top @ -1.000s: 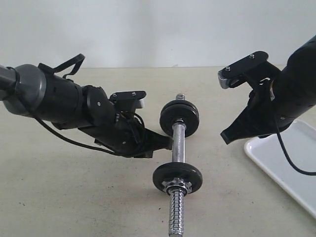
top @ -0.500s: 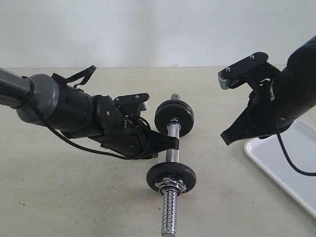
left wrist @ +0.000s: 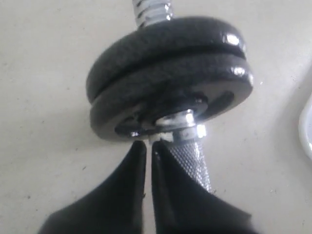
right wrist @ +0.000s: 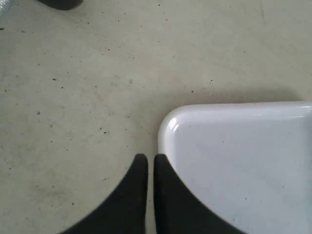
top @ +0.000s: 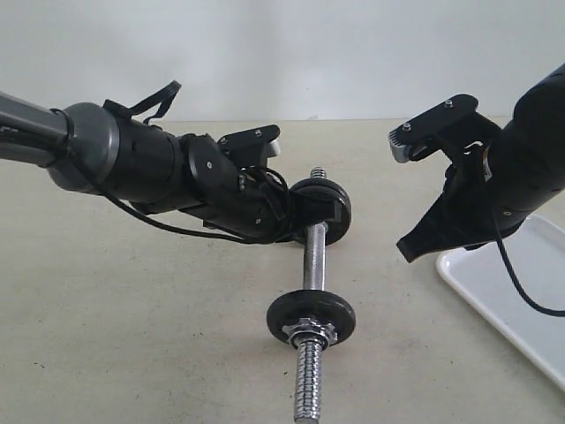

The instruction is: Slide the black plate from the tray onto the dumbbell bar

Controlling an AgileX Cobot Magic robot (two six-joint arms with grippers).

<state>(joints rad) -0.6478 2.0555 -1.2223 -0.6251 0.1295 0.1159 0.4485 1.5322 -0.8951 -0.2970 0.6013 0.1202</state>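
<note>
The dumbbell bar (top: 312, 261) lies on the table with its threaded end toward the front. Two black discs sit stacked at its far end (top: 311, 196); a third (top: 311, 311) sits near the front behind a star nut (top: 309, 333). Which one is the black plate I cannot tell. My left gripper (top: 334, 212) is shut, with its tips (left wrist: 148, 145) against the inner far disc (left wrist: 195, 87) beside the knurled bar (left wrist: 195, 158). My right gripper (top: 406, 249) hangs shut with nothing in it at the corner of the white tray (right wrist: 243, 161). No disc shows on the tray.
The tray (top: 508, 296) lies at the right edge of the table, partly under the right arm. A pale wall stands behind the table. The left arm's body and cable (top: 159, 172) stretch over the table's left half.
My left gripper, still shut, has moved along the bar from its middle up to the far discs. The bar swung slightly left and back. The right arm has not moved.
</note>
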